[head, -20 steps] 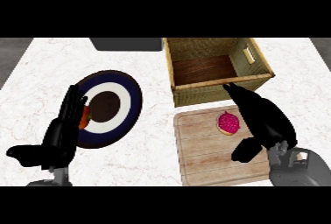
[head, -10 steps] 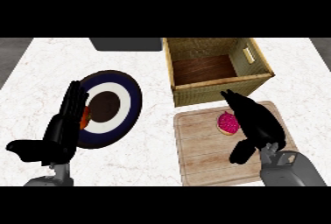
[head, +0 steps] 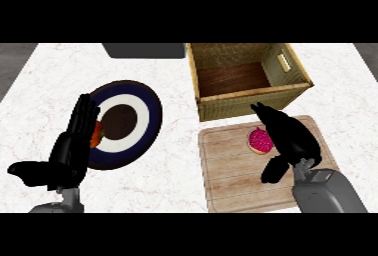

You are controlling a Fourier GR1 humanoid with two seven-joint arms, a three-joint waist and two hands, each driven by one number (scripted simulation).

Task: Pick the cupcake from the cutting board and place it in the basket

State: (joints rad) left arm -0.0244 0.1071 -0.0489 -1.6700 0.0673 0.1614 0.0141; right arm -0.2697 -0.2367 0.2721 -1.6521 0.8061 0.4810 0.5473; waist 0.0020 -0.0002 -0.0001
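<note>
Our right hand (head: 289,140) hangs over the board (head: 236,185), just to the right of the cupcake (head: 258,140). Its fingers are straight and point up the view toward the basket (head: 284,96); the thumb juts down and to the left, well apart from them. The fingers overlap the cupcake's right edge as we see it from above, but we cannot tell whether they touch it. Nothing is pinched between thumb and fingers.

We see the cupcake as a pink, speckled round sitting on the board's upper part, near the edge that faces the basket. It is not in the basket. The board is pale wood and lies just below the basket, the two nearly touching.

We see the basket as a woven box with a dark wooden floor and a small slot in its right wall. It stands at the upper right of the counter (head: 52,70), which is white and marbled.

Our left hand (head: 70,150) shows at the left, open, fingers straight and together, pointing up the view, thumb out to the left. Its fingers overlap the left rim of a plate (head: 151,115) with dark blue and white rings and a brown centre. A bit of something orange (head: 97,136) peeks out beside the fingers on that plate. A dark grey block (head: 144,50) sits at the counter's top edge.
</note>
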